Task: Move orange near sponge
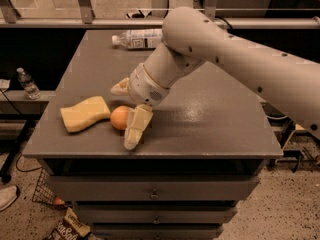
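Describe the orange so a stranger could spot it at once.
Near the front-left of the grey table lies a pale-yellow sponge. Just right of it in the camera view, between the jaws of the open gripper, sits the orange: the only small, round, orange-coloured thing there.

gripper (122,116): front left of table (200,114), far finger (120,88) partly behind arm (240,64)
orange (118,118): one side behind near finger (136,126)
bottle (137,38): one end behind arm

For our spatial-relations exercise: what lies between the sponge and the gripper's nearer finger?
The orange, in the camera view; the open gripper straddles it at the table front left.
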Robot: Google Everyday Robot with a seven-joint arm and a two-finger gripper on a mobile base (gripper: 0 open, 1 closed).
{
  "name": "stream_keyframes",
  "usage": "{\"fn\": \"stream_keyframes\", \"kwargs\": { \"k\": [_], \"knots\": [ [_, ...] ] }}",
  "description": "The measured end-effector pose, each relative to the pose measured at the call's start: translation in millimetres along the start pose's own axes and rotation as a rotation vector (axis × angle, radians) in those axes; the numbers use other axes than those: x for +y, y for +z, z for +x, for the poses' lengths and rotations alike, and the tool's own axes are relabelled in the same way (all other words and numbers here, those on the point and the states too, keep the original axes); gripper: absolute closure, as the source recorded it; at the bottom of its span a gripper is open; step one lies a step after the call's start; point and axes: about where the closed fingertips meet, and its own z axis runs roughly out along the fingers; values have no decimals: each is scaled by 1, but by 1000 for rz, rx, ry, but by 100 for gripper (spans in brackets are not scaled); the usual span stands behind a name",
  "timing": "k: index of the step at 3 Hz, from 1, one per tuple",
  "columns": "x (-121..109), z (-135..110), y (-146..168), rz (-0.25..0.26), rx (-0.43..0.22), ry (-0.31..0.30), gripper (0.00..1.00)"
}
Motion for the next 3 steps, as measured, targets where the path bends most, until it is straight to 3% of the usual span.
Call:
{"fn": "stream_keyframes", "kwargs": {
  "k": [1, 2, 3],
  "knots": [
    [4, 2, -30, 68, 58, 20, 0],
    [12, 5, -87, 186, 154, 58, 0],
    [26, 23, -144, 278, 216, 133, 0]
  ]
}}
